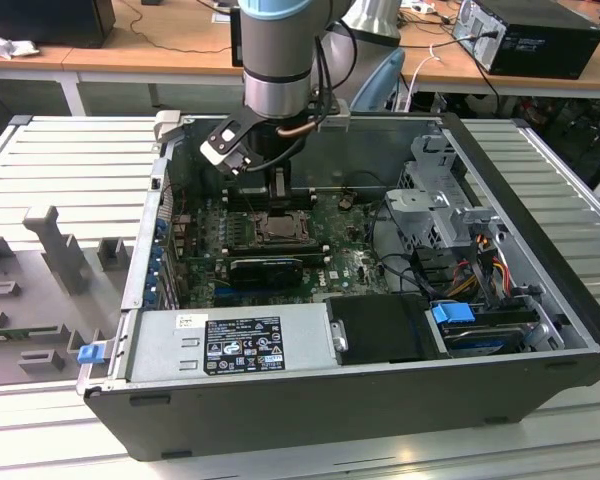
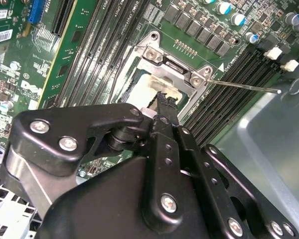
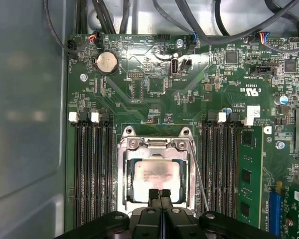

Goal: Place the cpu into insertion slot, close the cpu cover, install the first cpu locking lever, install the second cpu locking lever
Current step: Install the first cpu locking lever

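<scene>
The black two-fingered gripper [image 3: 159, 193] hung inside the open black computer case [image 1: 380, 395], its fingertips pressed together with nothing between them, above one edge of the socket. The small square pale-silver cpu [image 3: 157, 174] lay flat in the dark-framed square insertion slot [image 1: 281, 228] on the green circuit board [image 3: 139, 84]. The thin silver-grey cpu cover [image 3: 123, 174] lay down around it, the chip showing through its window. A thin metal lever rod [image 2: 244, 85] stuck out beside the socket, over the long black memory slots [image 3: 92, 169].
</scene>
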Controlling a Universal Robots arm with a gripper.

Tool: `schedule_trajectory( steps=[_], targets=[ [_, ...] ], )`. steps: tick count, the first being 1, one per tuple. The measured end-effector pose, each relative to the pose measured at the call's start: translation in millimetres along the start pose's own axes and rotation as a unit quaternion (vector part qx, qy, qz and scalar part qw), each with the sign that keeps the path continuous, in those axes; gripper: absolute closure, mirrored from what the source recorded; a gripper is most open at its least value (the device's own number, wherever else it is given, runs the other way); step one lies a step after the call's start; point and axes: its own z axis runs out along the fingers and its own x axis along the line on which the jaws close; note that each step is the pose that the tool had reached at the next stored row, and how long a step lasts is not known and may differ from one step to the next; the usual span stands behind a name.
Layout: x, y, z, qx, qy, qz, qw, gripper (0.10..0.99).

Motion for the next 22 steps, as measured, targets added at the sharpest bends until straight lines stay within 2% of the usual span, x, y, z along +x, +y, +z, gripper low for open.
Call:
schedule_trajectory(
  steps=[2,10,14,19,20,22],
  targets=[
    [0.0,0.1,-1.5,0.0,0.0,0.0,1.0,0.98],
    [0.3,0.5,-16.9,0.0,-0.0001,0.0,1.0,0.98],
    [0.5,0.8,-27.1,0.0,-0.0001,0.0,1.0,0.98],
    [0.9,1.5,-52.3,0.0,-0.0001,0.0,1.0,0.98],
    [1.0,1.6,-55.3,-0.0001,0.0,0.0,1.0,0.98],
    [1.0,1.1,-55.4,-0.0001,0.0,0.0,1.0,0.98]
  ],
)
